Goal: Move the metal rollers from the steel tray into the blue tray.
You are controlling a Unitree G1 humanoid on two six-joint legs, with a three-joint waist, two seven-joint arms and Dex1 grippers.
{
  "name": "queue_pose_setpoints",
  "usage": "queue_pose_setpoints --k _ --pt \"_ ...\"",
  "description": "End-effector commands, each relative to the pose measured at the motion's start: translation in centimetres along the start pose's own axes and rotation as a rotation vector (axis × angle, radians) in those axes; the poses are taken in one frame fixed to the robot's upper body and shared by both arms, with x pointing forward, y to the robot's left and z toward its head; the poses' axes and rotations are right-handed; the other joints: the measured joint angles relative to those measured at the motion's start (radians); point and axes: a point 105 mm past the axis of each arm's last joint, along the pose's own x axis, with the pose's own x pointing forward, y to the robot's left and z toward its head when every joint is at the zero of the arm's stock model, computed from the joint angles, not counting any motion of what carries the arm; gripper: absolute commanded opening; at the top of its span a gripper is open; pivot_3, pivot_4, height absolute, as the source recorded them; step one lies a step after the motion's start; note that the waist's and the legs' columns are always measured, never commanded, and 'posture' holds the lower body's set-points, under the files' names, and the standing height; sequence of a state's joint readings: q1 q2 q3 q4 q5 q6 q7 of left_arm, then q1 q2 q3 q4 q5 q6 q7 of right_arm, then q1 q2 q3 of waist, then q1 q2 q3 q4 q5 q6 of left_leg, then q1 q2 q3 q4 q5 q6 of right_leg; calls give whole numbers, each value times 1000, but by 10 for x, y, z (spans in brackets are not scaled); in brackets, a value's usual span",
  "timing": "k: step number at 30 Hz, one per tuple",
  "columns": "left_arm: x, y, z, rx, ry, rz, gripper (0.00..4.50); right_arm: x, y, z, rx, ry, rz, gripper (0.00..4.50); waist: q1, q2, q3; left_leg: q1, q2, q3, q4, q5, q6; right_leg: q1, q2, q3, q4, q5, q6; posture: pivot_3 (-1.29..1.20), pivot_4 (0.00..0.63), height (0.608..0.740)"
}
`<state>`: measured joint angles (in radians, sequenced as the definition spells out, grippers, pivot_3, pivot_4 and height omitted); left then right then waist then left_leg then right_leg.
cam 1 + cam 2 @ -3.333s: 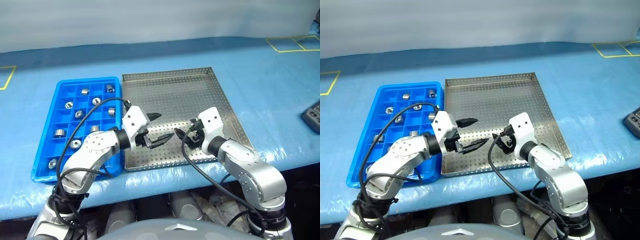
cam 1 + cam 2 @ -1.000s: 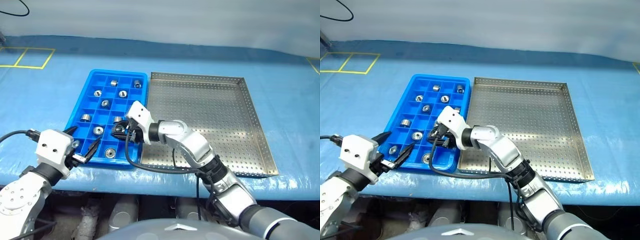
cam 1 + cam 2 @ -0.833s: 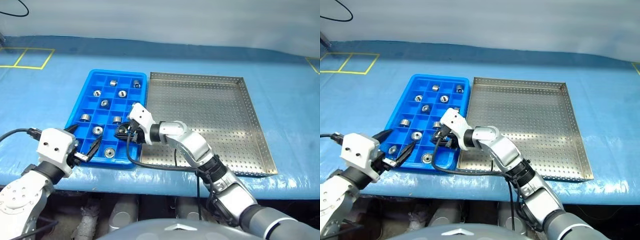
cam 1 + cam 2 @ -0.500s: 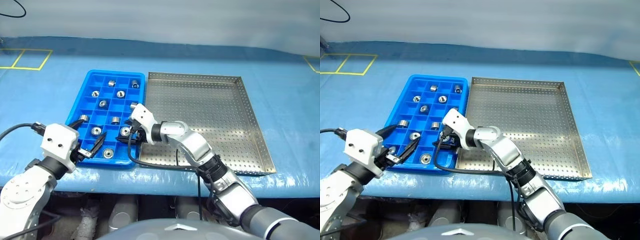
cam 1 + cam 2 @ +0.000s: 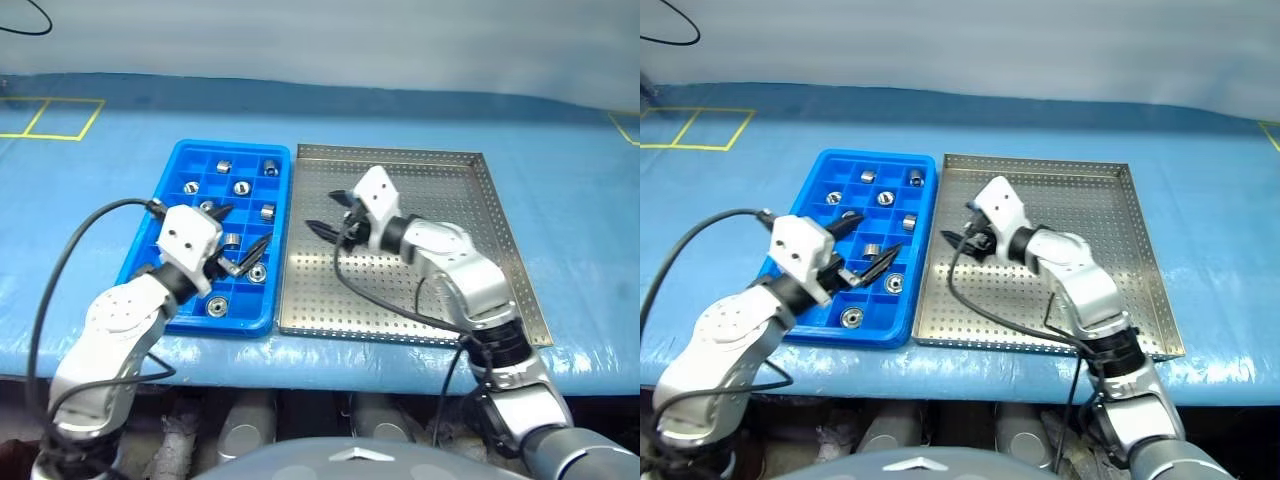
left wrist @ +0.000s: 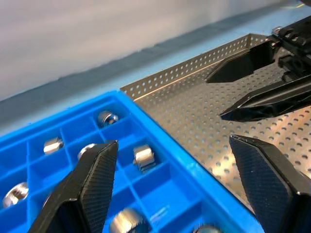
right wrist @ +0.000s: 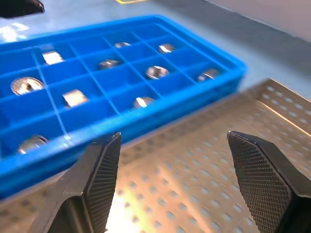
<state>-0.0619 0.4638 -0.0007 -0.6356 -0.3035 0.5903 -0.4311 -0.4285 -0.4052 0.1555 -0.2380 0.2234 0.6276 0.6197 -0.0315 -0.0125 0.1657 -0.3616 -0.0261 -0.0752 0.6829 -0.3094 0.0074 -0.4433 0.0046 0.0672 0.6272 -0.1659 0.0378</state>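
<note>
Table (image 5: 90, 190) lying under blue cover. Steel tray (image 5: 450, 215) sitting right of blue tray (image 5: 160, 225), rims just beside each other; steel tray floor showing bare. Rollers (image 5: 241, 187) resting in blue tray compartments, one per cell, many cells filled. My left gripper (image 5: 232, 238) hovering over blue tray's near right part, fingers spread, gripping nothing. My right gripper (image 5: 328, 218) hanging over steel tray's left side, fingers parted, empty.

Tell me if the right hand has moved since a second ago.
Yes. The right hand was over the blue tray near its edge by the steel tray; it now sits over the steel tray, open and empty.
</note>
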Motion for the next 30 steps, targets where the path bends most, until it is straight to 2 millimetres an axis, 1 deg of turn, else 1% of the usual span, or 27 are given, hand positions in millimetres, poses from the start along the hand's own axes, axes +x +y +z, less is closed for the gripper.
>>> queue_pose_setpoints --k 1,2,4,6,10,17,22,25,28,30 --pt "17 -4 6 18 -57 -44 4004 -22 -8 0 -9 -8 -6 4209 -15 0 0 0 1 0 0 0 0 0 0 0 0 0 0 -95 150 740" --pt "20 -4 5 20 -61 -53 4004 -26 -9 -2 -8 0 -4 4481 -20 0 0 0 1 1 0 -1 1 0 0 1 0 0 0 -111 150 740" --pt "25 -4 5 11 -69 -64 4004 -32 -5 -3 -15 -13 19 4481 -39 0 0 0 1 1 0 -1 2 0 0 1 0 0 0 -120 150 740" --pt "29 -4 5 4 -75 -75 4004 -38 2 3 -21 -72 46 4481 -48 0 0 0 1 1 0 -1 3 -1 0 3 0 0 0 -141 150 740" --pt "29 -5 4 -7 -86 -87 4004 -46 14 8 -6 -148 98 4481 -64 0 0 1 1 2 2 -2 3 0 1 4 0 1 2 -157 150 740" --pt "28 -7 -2 -20 -73 -100 4004 -46 15 5 4 -163 84 4481 -68 0 0 1 1 3 5 -2 4 1 2 5 0 1 4 -160 150 740" --pt "26 -6 1 -13 -75 -114 4004 -46 13 5 5 -165 82 4481 -68 0 0 1 1 3 5 -2 4 1 2 5 1 0 7 -152 150 740" --pt "24 -8 0 -26 -71 -148 4004 -45 12 4 4 -164 77 4481 -68 0 0 1 1 3 5 -2 4 1 2 5 1 0 6 -152 150 740" --pt "24 -6 1 -39 -75 -138 4480 -44 13 5 4 -169 76 4500 -67 0 0 1 1 3 5 -2 4 1 2 5 1 0 6 -150 150 740" --pt "23 -5 -1 -30 -57 -128 4480 -44 12 5 3 -170 74 4500 -67 0 0 1 1 3 5 -2 4 1 2 5 1 2 4 -148 150 740"
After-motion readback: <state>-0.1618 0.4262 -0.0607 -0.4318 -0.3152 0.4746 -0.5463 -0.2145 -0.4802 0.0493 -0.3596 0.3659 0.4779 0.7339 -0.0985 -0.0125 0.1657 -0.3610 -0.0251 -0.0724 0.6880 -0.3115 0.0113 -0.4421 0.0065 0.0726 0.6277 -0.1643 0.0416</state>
